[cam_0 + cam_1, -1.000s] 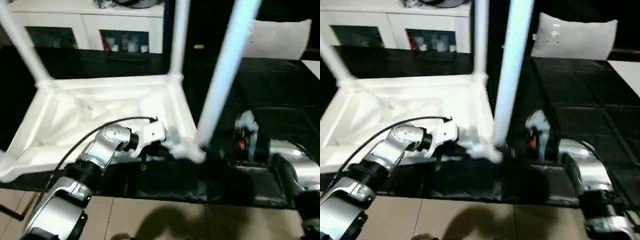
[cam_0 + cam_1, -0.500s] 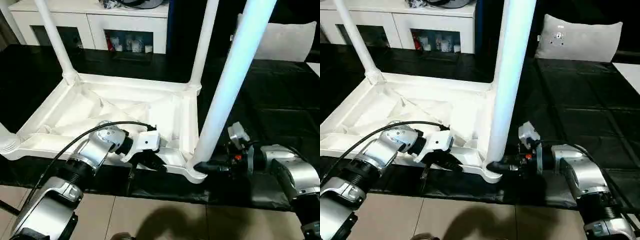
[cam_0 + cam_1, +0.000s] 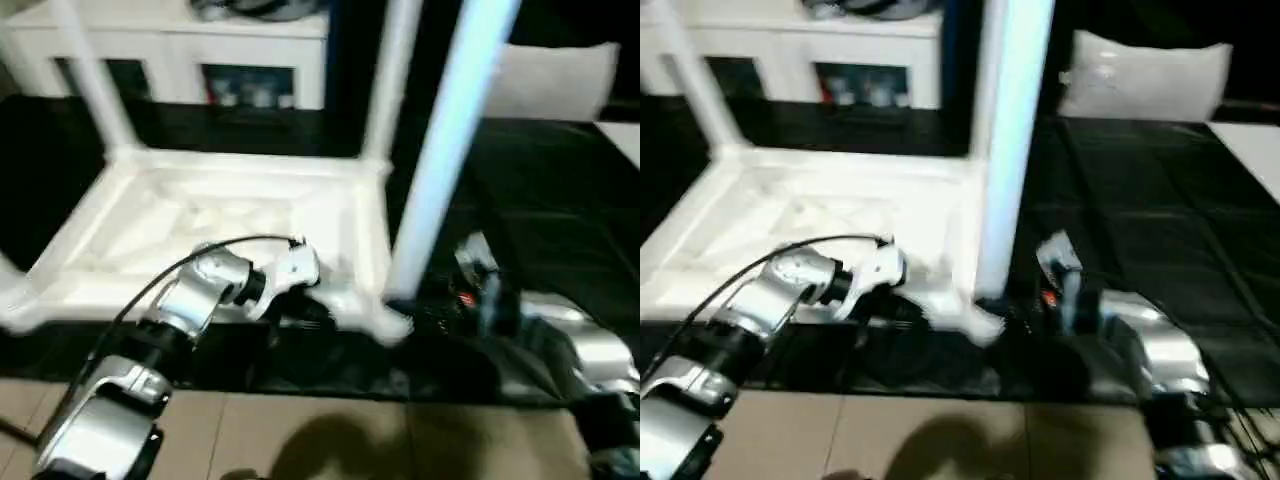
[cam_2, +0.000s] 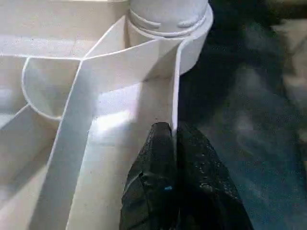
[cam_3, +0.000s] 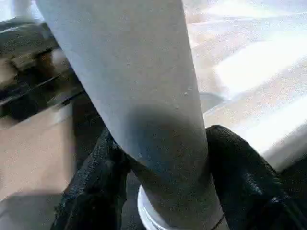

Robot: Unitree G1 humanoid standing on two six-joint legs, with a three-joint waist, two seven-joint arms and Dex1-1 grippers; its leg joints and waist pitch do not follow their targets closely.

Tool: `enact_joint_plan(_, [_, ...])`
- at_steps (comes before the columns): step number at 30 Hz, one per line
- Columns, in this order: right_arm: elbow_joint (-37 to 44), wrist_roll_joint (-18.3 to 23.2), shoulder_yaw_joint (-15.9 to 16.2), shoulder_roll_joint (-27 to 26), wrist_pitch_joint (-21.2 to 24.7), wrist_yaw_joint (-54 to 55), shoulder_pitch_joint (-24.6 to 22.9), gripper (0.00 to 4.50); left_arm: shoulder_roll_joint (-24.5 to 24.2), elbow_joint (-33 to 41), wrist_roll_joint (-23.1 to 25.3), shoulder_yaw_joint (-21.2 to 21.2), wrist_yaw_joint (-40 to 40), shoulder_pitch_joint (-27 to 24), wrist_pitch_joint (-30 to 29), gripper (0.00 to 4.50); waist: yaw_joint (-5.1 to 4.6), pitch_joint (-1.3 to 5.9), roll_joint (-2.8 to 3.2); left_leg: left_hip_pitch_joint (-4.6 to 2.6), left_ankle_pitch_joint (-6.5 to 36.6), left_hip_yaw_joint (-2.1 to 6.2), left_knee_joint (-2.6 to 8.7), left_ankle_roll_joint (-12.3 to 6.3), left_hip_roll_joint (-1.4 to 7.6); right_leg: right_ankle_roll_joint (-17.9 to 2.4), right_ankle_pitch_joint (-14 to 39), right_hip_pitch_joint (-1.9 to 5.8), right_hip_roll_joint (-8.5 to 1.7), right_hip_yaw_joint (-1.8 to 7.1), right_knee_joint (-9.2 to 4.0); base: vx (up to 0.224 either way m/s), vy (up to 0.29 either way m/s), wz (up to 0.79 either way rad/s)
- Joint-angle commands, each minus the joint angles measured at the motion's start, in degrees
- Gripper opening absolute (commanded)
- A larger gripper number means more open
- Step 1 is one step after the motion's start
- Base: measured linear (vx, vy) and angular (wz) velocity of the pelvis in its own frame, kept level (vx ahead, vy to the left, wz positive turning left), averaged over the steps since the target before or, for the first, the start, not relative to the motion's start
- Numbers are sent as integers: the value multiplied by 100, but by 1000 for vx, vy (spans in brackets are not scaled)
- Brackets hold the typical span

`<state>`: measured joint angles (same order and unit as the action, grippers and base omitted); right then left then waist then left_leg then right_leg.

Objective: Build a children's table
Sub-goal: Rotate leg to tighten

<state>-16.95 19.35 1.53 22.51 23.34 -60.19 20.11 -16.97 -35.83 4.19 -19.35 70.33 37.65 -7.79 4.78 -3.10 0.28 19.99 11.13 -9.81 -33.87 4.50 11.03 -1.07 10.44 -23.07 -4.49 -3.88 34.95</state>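
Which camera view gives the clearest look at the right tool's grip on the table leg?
The right wrist view: the leg stands between the right tool's two black fingers, one on each side, just above its socket. The blurred eye views show where that tool meets the leg's base, not the fingers.

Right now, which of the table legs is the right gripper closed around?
The near-right leg, the one closest to the camera, standing in the tabletop's front right corner socket. The right gripper straddles its base; the other legs stand further left and back.

Home: white cabinet [image 3: 180,50], cushion [image 3: 1145,75]
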Motion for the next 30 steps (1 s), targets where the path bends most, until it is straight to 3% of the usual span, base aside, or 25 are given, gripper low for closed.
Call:
enact_joint_plan(1, [-215,-212,13,-329,172,974,293,216,472,26,-164,-56,-367,118,-231,0,-8,318,-77,55,1175,72,441,-30,136,-624,2746,287,-377,203,-589,0,0,0])
enact_joint_plan(4, [-563,-432,-248,-664,367,2101,564,210,799,-320,-43,77,-1133,324,-428,0,-129,346,-67,43,1101,56,405,-72,111,-685,2473,280,-350,214,-589,0,0,0])
enact_joint_plan(5, [-727,-563,-400,-888,427,2803,714,210,1061,-575,0,220,-1746,485,-545,0,-158,355,-62,54,1028,46,393,-106,106,-750,2274,288,-345,220,-579,0,0,0])
enact_joint_plan(8, [-807,-653,-517,-1085,375,3333,804,210,1280,-797,36,349,-2217,634,-559,0,-158,388,-45,65,727,30,368,-193,91,-924,1607,318,-328,232,-520,0,0,0])
enact_joint_plan(9, [-822,-713,-529,-1130,308,3462,815,243,1333,-860,68,375,-2343,670,-523,0,-145,402,-52,58,617,21,359,-264,98,-1011,1278,323,-326,237,-500,0,0,0])
enact_joint_plan(10, [-827,-861,-514,-1194,41,3612,802,262,1388,-955,137,375,-2461,721,-377,0,-147,399,-14,64,585,30,360,-273,106,-1052,1149,332,-328,238,-482,0,0,0])
enact_joint_plan(12, [-793,-872,-531,-1247,-91,3651,778,280,1400,-1014,171,348,-2485,742,-244,0,-145,417,-32,75,493,25,353,-363,96,-1149,849,363,-322,234,-453,0,0,0])
enact_joint_plan(15, [-644,-820,-561,-1288,-189,3615,694,309,1342,-1085,253,280,-2467,738,-79,0,-123,404,-20,64,564,20,360,-417,119,-1215,824,362,-329,235,-457,0,0,0])
enact_joint_plan(17, [-530,-875,-482,-1238,-278,3573,587,327,1238,-1183,341,236,-2495,737,99,0,-111,387,-8,59,705,27,373,-411,119,-1136,1057,362,-336,233,-490,0,0,0])
enact_joint_plan(18, [-456,-903,-440,-1208,-402,3526,517,327,1186,-1222,374,225,-2503,733,197,0,-121,384,-48,51,741,16,379,-403,125,-1113,1112,360,-334,239,-495,0,0,0])
enact_joint_plan(21, [-378,-941,-405,-1185,-572,3503,439,361,1139,-1267,400,211,-2501,732,309,0,-116,367,-45,60,822,22,388,-363,120,-980,1461,357,-350,238,-524,0,0,0])
enact_joint_plan(22, [-300,-1113,-337,-1104,-770,3593,328,366,1091,-1255,438,179,-2508,700,458,0,-122,366,-75,67,826,21,391,-363,117,-951,1526,361,-348,235,-529,0,0,0])
enact_joint_plan(26, [436,-1109,-387,-947,-541,3596,-239,405,1117,-1078,214,379,-2468,491,930,0,-101,359,-59,50,802,17,391,-403,133,-818,1547,330,-335,255,-541,0,0,0])
enact_joint_plan(27, [545,-1094,-390,-926,-502,3575,-325,412,1118,-1019,180,400,-2427,453,944,0,-108,360,-71,74,777,27,400,-420,129,-831,1510,356,-337,249,-529,0,0,0])
enact_joint_plan(30, [991,-895,-456,-931,-342,3498,-628,438,1084,-802,107,425,-2393,295,986,54,-118,362,-56,87,833,18,382,-458,111,-818,1606,353,-343,247,-546,0,0,0])
